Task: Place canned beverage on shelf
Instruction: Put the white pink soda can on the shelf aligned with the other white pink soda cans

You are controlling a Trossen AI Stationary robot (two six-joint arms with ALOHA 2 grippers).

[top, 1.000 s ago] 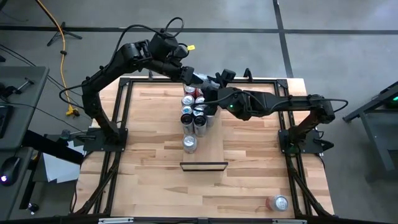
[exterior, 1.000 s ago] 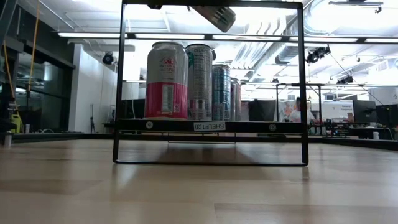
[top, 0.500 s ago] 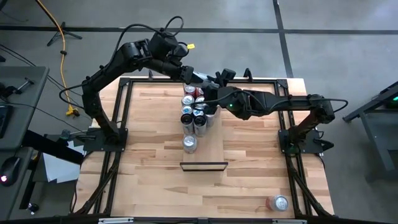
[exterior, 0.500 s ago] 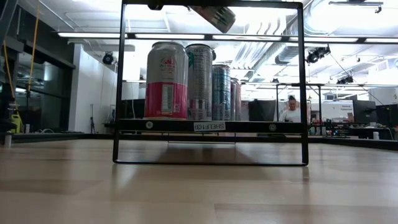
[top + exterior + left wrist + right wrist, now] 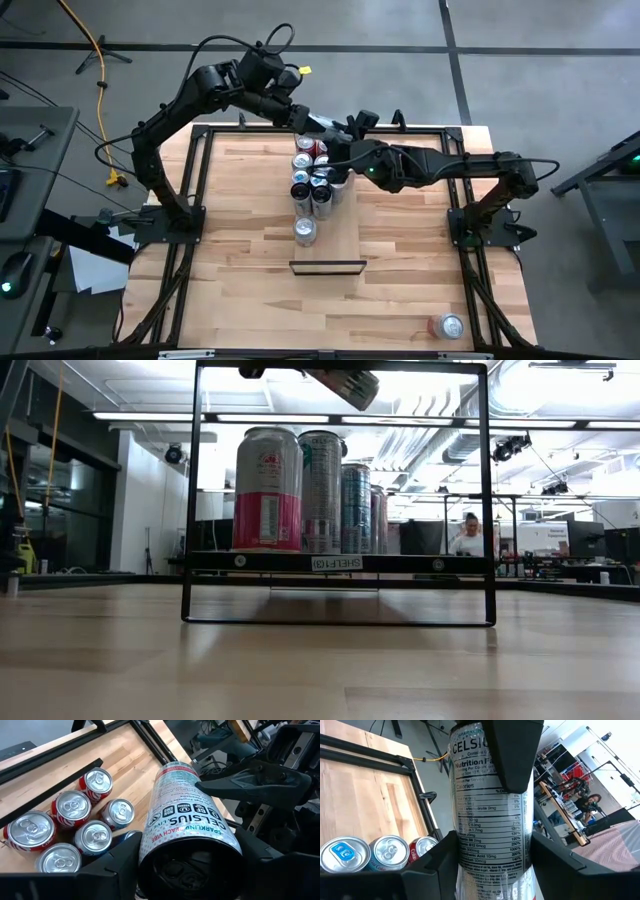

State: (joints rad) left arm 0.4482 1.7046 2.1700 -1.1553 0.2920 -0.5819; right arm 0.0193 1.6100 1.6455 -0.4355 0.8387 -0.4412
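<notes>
Silver-white Celsius can [image 5: 187, 815] being pinched tilted by left gripper [image 5: 185, 870] and right gripper [image 5: 490, 865] at twelve o'clock above shelf [image 5: 345, 225], can base hidden.

From counter level I see a row of tall cans [image 5: 300, 490] standing on the black-framed shelf [image 5: 338, 563], a tilted silver can [image 5: 345, 385] hanging above them.
</notes>
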